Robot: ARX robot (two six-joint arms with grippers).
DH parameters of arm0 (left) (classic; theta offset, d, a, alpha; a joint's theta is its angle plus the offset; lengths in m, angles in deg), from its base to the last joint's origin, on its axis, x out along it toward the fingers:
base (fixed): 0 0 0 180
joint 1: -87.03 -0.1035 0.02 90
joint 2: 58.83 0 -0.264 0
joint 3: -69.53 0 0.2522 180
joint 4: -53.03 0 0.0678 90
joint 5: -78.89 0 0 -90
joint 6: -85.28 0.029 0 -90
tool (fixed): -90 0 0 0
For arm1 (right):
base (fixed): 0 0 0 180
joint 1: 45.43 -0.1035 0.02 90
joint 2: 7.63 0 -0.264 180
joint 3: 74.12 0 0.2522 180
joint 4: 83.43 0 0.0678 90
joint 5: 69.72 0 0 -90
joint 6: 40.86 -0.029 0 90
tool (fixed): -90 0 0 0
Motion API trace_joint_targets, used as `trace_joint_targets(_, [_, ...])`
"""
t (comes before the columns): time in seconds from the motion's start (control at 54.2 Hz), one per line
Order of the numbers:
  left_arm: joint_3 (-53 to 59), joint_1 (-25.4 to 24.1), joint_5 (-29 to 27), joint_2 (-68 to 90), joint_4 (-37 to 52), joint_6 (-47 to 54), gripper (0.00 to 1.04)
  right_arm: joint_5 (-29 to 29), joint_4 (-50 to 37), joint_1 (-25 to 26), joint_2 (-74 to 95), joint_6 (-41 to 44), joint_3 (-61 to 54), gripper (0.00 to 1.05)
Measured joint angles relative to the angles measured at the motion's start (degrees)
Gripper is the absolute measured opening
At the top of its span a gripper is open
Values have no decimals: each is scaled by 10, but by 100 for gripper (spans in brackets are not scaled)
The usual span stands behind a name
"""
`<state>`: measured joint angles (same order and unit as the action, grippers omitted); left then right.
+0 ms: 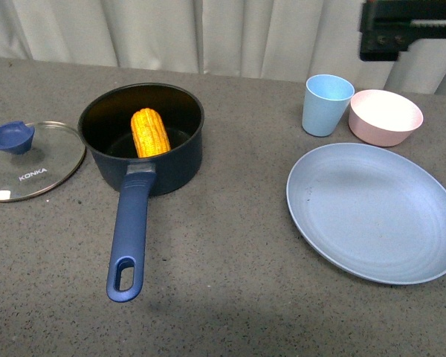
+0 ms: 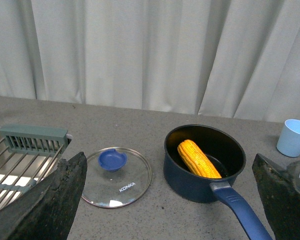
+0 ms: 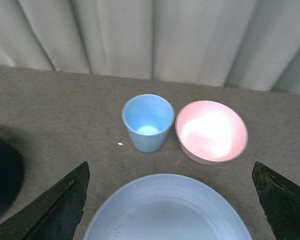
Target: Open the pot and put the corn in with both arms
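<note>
Yellow-orange corn cob point(image 1: 150, 132) is seen leaning inside the lidless dark navy saucepan point(image 1: 171, 165); being stiff, light and ridged, it would be gripped at mid-length. Left gripper point(image 2: 170, 200) and right gripper point(image 3: 170, 200) are spread wide, empty

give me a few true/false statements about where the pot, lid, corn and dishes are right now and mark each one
1. The corn lies inside the pot. True.
2. The glass lid sits on the pot. False: it lies flat on the table, left of the pot in the front view.
3. The blue plate holds the corn. False: the plate is bare.
4. The light-blue cup stands beside the pink bowl. True.
5. Both grippers, left gripper and right gripper, are shut on something. False: both are open and hold nothing.
</note>
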<state>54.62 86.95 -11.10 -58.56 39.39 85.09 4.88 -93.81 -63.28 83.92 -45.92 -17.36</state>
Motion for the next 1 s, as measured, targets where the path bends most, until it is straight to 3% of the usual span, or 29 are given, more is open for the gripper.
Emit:
trace_joint_targets(0.092, [0,0,0,0,0,0,98,-14,-27,15,-32,13,-44,95])
trace_joint_targets(0.258, [0,0,0,0,0,0,98,28,-344,46,-50,43,-180,65])
trace_joint_targets(0.645, [0,0,0,0,0,0,98,79,-387,104,-179,49,-326,1])
trace_joint_targets(0.94, [0,0,0,0,0,0,98,107,-320,131,-299,50,-384,1])
trace_joint_targets(0.996, [0,0,0,0,0,0,98,133,-300,149,-324,51,-391,1])
